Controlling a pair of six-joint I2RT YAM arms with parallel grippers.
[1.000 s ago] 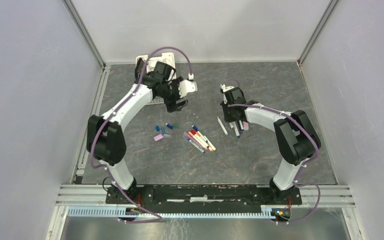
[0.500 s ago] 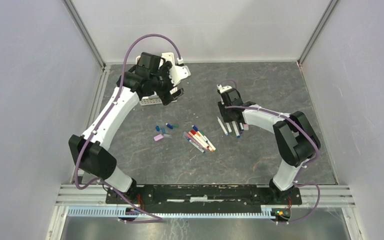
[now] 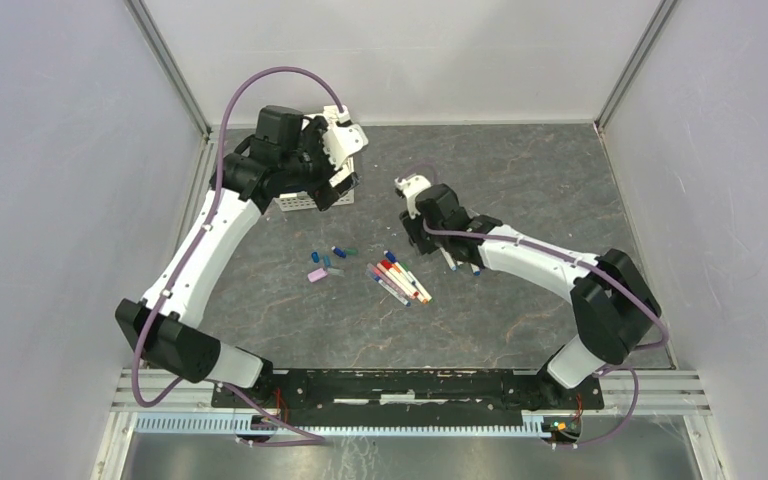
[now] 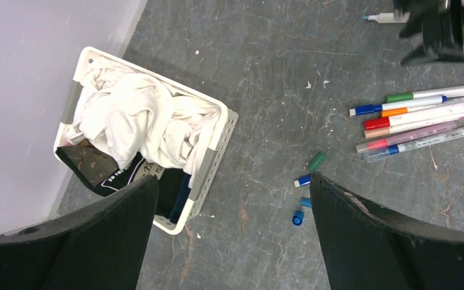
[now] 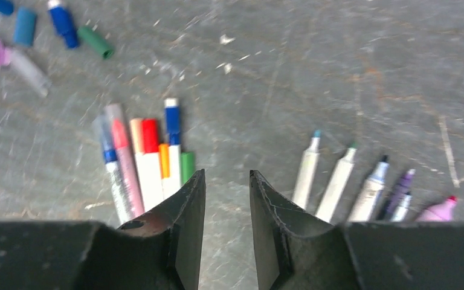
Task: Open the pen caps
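Several loose pen caps [image 3: 328, 262], blue, green and pink, lie left of a bundle of capped pens [image 3: 400, 282]. The wrist views show the same caps [image 4: 302, 180] [image 5: 95, 41] and the capped pens [image 4: 417, 118] [image 5: 145, 163]. A row of uncapped pens [image 5: 338, 181] lies to the right, partly under the right arm [image 3: 460, 260]. My right gripper [image 3: 420, 243] [image 5: 227, 175] hovers over bare floor between the two pen groups, open by a narrow gap and holding nothing. My left gripper [image 3: 343, 180] [image 4: 232, 181] hangs wide open and empty, high beside the basket.
A white slotted basket [image 3: 300, 203] [image 4: 217, 151] with white cloth [image 4: 139, 121] stands at the back left against the wall. Grey walls and aluminium posts enclose the stone-patterned table. The right arm's wrist [image 4: 441, 30] shows in the left wrist view.
My left arm has swung back and left toward the basket and its jaws have spread wider. My right gripper has moved left, off the uncapped pens toward the capped bundle, and opened a little.
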